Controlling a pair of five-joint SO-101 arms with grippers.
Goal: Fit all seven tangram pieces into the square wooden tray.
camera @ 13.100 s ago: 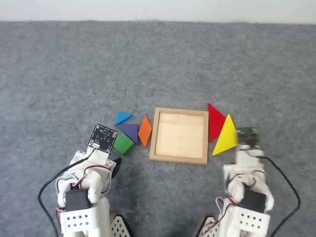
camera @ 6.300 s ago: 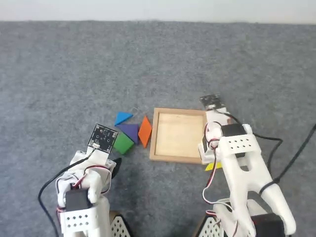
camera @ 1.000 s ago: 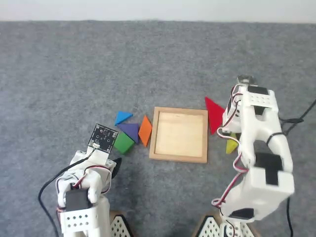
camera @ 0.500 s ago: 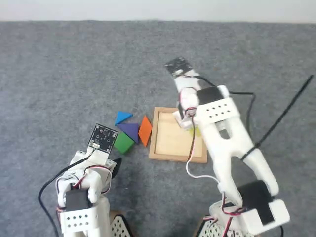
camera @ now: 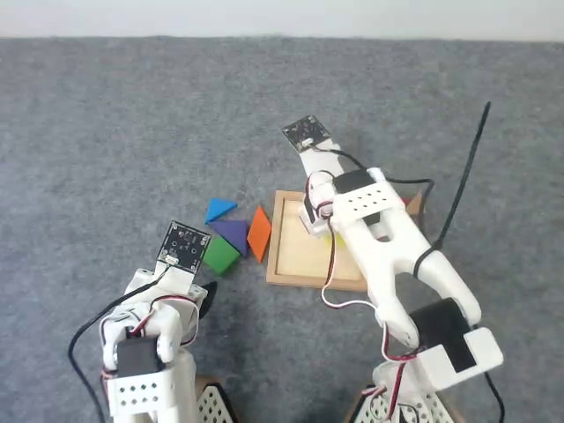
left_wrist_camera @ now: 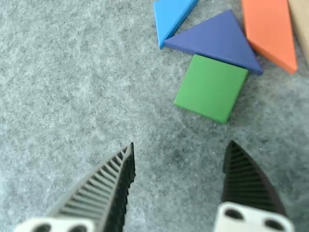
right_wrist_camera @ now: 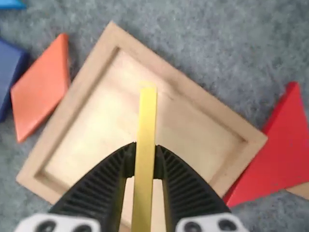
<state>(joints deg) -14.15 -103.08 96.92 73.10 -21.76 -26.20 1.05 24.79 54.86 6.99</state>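
Right gripper (right_wrist_camera: 144, 155) pinches yellow piece (right_wrist_camera: 147, 116) edge-on above tray (right_wrist_camera: 87, 72). Hazard: release may topple piece onto 9 o'clock rim (upright, unstable).

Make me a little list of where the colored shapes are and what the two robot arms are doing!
Right jaws: shut on the yellow piece, holding it on edge over the tray
Left jaws: open, above the carpet, near the green square
One side of tray: orange piece, purple triangle, blue triangle, green square
Other side of tray: red triangle
Lying flat in tray: nothing I can see
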